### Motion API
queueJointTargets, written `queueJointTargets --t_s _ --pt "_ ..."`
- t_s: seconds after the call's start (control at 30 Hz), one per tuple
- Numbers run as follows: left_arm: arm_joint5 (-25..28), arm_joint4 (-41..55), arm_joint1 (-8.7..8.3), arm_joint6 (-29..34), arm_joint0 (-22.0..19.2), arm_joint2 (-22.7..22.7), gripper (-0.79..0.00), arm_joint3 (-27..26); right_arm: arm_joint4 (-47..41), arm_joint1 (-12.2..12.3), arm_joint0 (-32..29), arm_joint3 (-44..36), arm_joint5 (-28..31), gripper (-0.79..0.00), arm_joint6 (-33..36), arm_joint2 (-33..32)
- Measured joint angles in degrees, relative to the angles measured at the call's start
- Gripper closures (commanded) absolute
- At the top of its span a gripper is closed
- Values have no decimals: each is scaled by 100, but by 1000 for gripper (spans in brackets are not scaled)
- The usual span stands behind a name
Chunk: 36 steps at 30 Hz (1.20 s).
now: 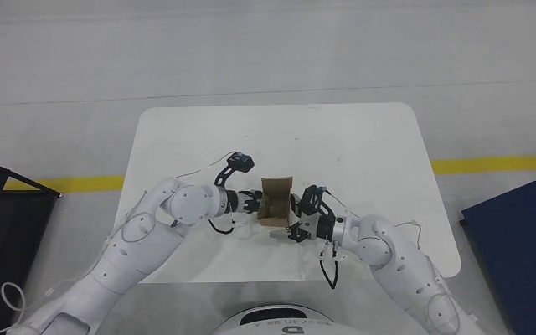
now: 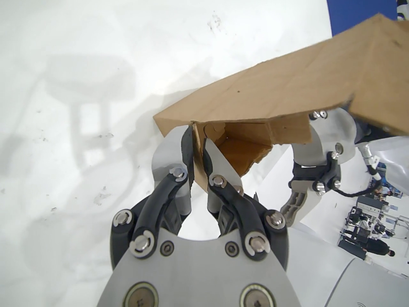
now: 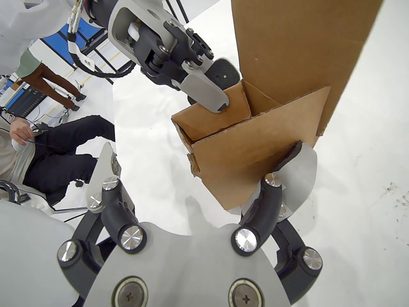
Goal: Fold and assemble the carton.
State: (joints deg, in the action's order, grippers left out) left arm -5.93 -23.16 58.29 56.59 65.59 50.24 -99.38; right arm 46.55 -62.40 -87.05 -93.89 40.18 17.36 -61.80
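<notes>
Carton (image 1: 276,201) between grippers, left gripper (image 2: 197,141) pinching one wall, right gripper (image 3: 204,150) spread, one finger (image 3: 303,167) against the opposite panel

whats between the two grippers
The carton: in the top view it sits between the left gripper, shut on its wall, and the open right gripper.

The top view looks straight down from above the arms, far enough off to take in the whole table (image 1: 352,142) and some floor (image 1: 251,50). The left wrist view sits just behind the left gripper (image 2: 196,143), facing forward, very near the carton (image 2: 287,90). The right wrist view sits likewise behind the right gripper (image 3: 204,148). All three share the carton; each wrist view also catches the opposite gripper beyond it
</notes>
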Motion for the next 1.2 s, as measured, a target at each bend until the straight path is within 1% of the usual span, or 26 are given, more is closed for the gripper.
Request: queueJointTargets --t_s 0.07,0.2,0.23,0.27,0.3,0.43,0.5,0.53,0.63,0.77,0.87,0.93,1.03,1.1,1.2 --pt "-163 -139 -17 74 17 39 0 -124 38 8 -26 -45 60 -785 -151 -45" --pt "-497 -435 -64 178 87 187 0 -424 256 42 -194 -175 201 -785 -754 -253" --pt "-545 -469 -72 188 110 217 -120 -476 310 50 -245 -201 225 -785 -896 -302" --pt "-590 -489 -80 203 141 252 -351 -533 375 60 -311 -230 249 -785 -1083 -372" --pt "-607 -488 -85 210 163 275 -785 -568 426 67 -361 -249 241 -785 -1220 -430" --pt "-541 -359 -90 132 253 358 -785 -636 732 84 -589 -344 -97 -785 -1804 -671" --pt "-440 -201 -89 29 313 420 -785 -620 825 87 -684 -362 -265 -742 -2010 -749" --pt "-389 -112 -91 -23 348 466 -785 -599 851 87 -715 -365 -343 -733 -2062 -778" --pt "-112 323 -115 -217 524 714 -785 -523 891 88 -778 -384 -532 -683 -2108 -836" --pt "432 1114 -171 -637 885 1256 -785 -340 863 89 -837 -407 -703 -613 -2139 -909" --pt "946 1969 -188 -895 1209 1624 -785 -131 861 85 -855 -430 -873 -610 -2061 -929" --pt "1344 2665 -182 -938 1341 1780 -785 140 880 74 -836 -469 -1032 -619 -1935 -887" --pt "1806 3292 -144 -877 1337 1758 -785 508 901 51 -798 -530 -1320 -637 -1681 -796" --pt "2032 3598 -104 -821 1256 1644 -785 732 898 34 -769 -592 -1546 -637 -1438 -716" --pt "2006 3534 -51 -743 1064 1402 -785 1053 866 12 -731 -684 -1805 -631 -1154 -626"
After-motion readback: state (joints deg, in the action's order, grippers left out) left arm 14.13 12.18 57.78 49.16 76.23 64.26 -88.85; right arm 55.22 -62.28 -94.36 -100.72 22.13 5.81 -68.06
